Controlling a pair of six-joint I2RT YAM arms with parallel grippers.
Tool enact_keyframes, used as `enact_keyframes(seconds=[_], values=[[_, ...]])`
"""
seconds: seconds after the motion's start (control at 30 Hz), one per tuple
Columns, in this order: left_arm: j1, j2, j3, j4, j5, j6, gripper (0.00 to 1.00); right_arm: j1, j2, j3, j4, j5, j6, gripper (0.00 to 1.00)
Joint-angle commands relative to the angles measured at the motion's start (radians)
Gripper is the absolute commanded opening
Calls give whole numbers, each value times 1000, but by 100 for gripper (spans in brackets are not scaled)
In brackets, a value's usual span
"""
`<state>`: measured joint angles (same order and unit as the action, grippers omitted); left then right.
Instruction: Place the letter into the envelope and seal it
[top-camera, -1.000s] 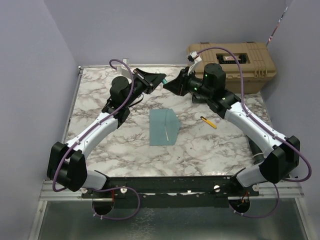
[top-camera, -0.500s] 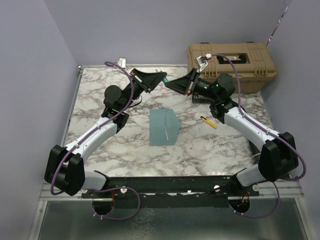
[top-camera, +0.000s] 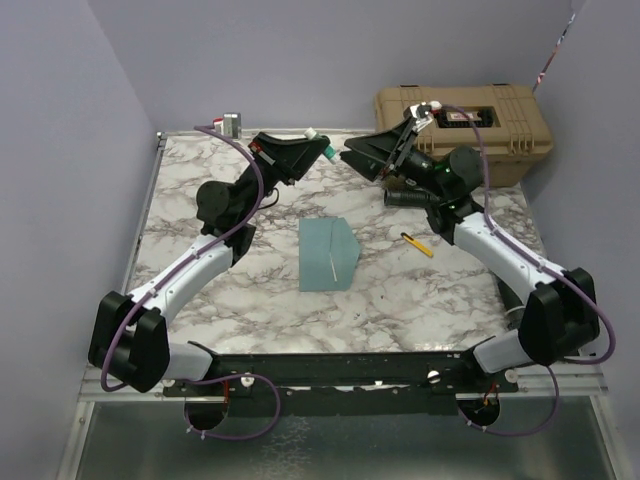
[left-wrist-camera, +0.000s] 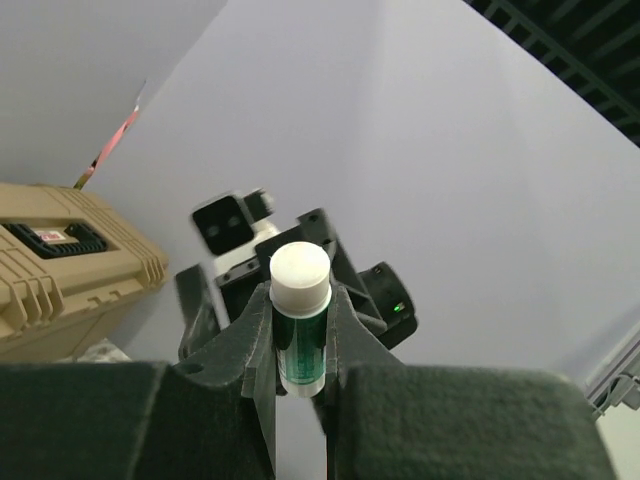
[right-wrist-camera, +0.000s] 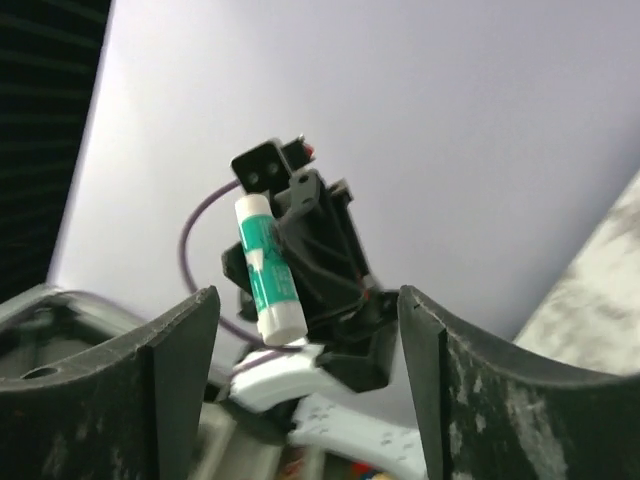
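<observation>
The teal envelope (top-camera: 328, 253) lies flat on the marble table (top-camera: 200, 230), between the two arms. The letter is not in view. My left gripper (top-camera: 316, 146) is raised over the far part of the table and shut on a green and white glue stick (left-wrist-camera: 299, 320). The stick's white end (left-wrist-camera: 300, 275) pokes out past the fingertips. My right gripper (top-camera: 358, 160) faces it from the right, a little apart, and is open with nothing between its fingers. From the right wrist, the glue stick (right-wrist-camera: 266, 270) shows beyond the spread fingers.
A tan hard case (top-camera: 462, 118) stands at the back right corner. A small yellow and black pen-like object (top-camera: 417, 244) lies right of the envelope. A black cylinder (top-camera: 405, 199) lies under the right arm. Lilac walls close in the left, back and right.
Both grippers have lifted and tilted upward above the far table. The right gripper has opened wide and drawn slightly back from the glue stick. The left gripper still holds the stick.
</observation>
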<state>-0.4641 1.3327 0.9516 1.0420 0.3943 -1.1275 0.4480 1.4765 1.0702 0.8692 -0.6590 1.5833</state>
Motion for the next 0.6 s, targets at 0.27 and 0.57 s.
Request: enact_keyframes(seconds=[0.27,0.57], values=[[0,-41,-10,-51,-114,-60,0,54,-178,131,-545,129,-1377,71],[0,-50,-12,-61,-93,-43,0,185,-208,100,-477,266,-1781,60]])
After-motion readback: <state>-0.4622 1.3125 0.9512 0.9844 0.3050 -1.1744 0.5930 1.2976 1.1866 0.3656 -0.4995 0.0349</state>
